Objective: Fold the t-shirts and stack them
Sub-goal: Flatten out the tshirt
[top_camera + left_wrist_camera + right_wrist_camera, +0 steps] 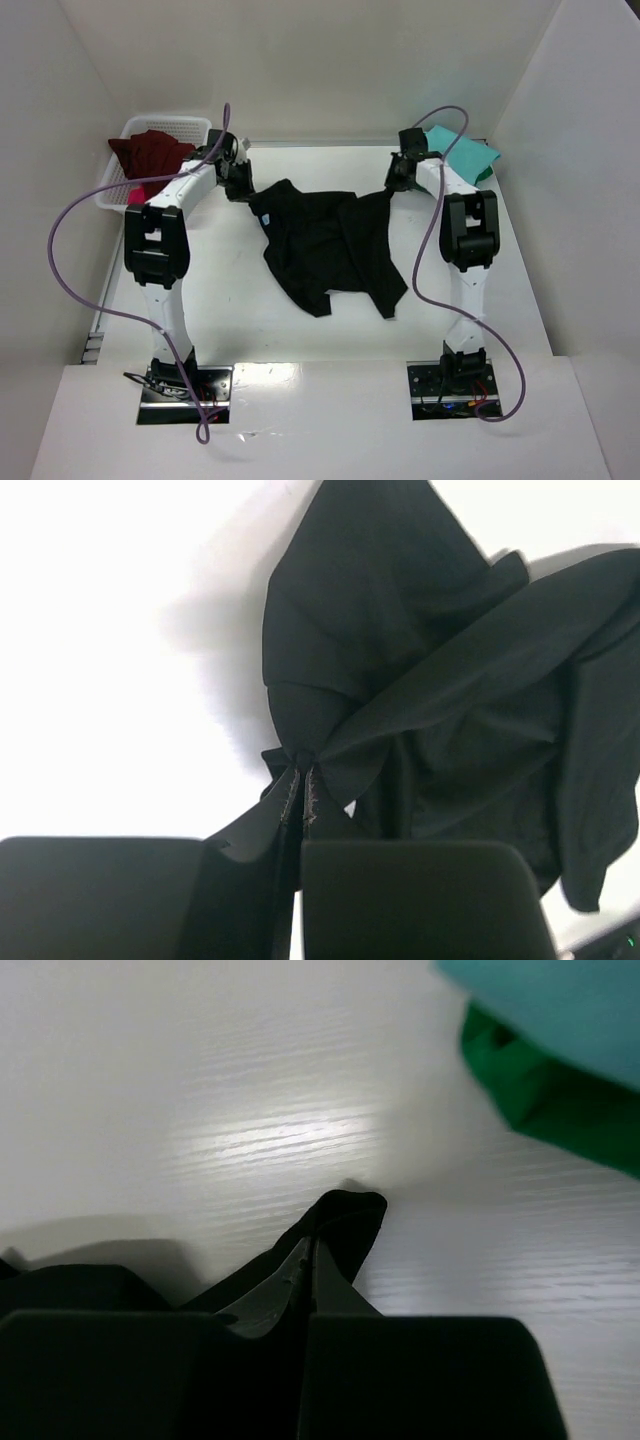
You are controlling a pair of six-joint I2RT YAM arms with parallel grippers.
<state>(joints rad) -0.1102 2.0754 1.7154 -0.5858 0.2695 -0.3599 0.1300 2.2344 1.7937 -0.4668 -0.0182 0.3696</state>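
black t-shirt (325, 245): crumpled at the table's (230, 320) centre, its far corners held by both grippers.
left gripper (303, 783): jaws pressed together on a bunched edge at the shirt's 10 o'clock corner.
right gripper (310, 1260): jaws clamped on a thin tip of cloth at 2 o'clock; it looks likely to slip.
handling: light, limp and sagging; best gripped at hem or shoulder corners.
room: open table toward 6 o'clock; teal shirt (468, 152) near at 2 o'clock, basket (170, 122) with maroon shirt (150, 155) at 10 o'clock.
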